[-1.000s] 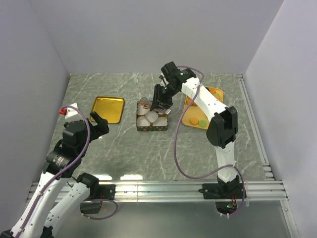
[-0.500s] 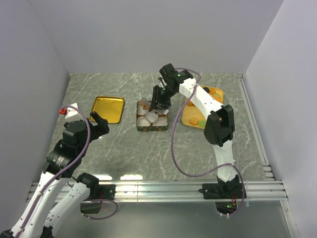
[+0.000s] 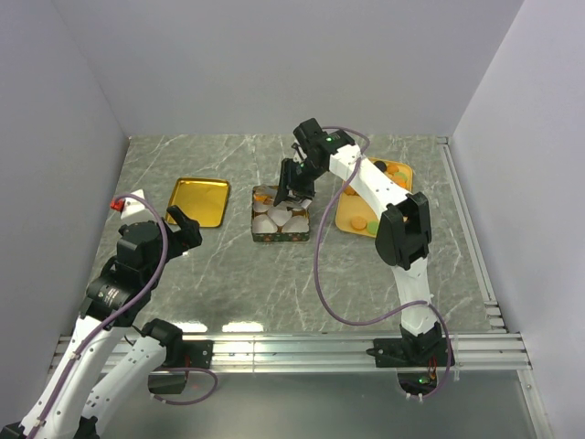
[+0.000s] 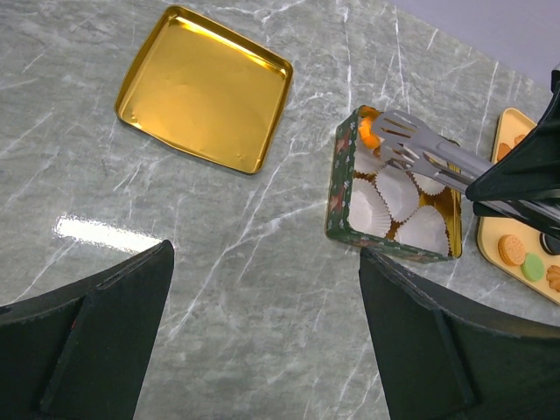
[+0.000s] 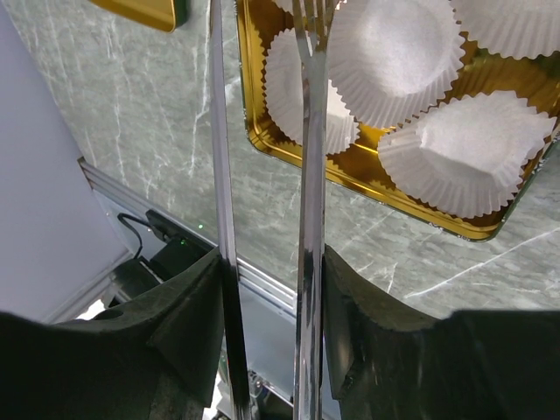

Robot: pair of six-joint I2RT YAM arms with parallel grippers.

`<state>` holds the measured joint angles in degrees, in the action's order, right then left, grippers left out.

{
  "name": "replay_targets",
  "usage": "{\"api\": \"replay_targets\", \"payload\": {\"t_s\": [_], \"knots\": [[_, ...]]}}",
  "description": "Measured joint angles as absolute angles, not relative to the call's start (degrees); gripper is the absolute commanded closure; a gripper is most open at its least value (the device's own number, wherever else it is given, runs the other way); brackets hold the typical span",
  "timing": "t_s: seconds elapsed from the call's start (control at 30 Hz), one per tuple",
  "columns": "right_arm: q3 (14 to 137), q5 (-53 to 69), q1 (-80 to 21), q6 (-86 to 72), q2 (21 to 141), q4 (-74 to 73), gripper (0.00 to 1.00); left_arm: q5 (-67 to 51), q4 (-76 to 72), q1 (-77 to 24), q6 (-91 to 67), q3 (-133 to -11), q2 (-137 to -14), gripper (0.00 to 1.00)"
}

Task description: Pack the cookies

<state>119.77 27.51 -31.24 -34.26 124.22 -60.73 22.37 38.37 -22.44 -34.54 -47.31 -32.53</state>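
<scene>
Gripping metal tongs (image 4: 429,153), right gripper (image 3: 297,181) hangs over tin (image 4: 337,188); one flat round orange cookie (image 4: 369,136) sits in its far corner, maybe touching tong tips. Other cookies (image 4: 512,249), orange and green, lie on yellow tray (image 4: 490,234). Left gripper (image 4: 264,254) wide open, empty.

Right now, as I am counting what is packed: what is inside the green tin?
In the tin: white paper cups and one orange cookie at a corner, beside the tongs. The cups hide whatever lies under them.
</scene>
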Motion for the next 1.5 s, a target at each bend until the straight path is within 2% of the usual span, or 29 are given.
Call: {"api": "replay_targets", "payload": {"t_s": [0.6, 0.87, 1.23, 1.5], "knots": [[119.6, 26.8, -30.9, -34.2, 123.4, -61.1, 0.49, 22.4, 38.4, -22.5, -34.5, -47.3, -32.5, 0.07], [114.8, 26.0, -29.3, -33.1, 114.3, -61.9, 0.49, 22.3, 38.4, -22.5, -34.5, -47.3, -32.5, 0.07], [101.0, 22.5, -17.3, -28.0, 96.9, -65.2, 0.49, 22.3, 38.4, -22.7, -34.5, -47.2, -32.5, 0.07], [91.9, 20.0, -9.4, -25.6, 94.2, -65.6, 0.49, 22.3, 38.4, -23.0, -34.5, -47.2, -32.4, 0.07]]}}
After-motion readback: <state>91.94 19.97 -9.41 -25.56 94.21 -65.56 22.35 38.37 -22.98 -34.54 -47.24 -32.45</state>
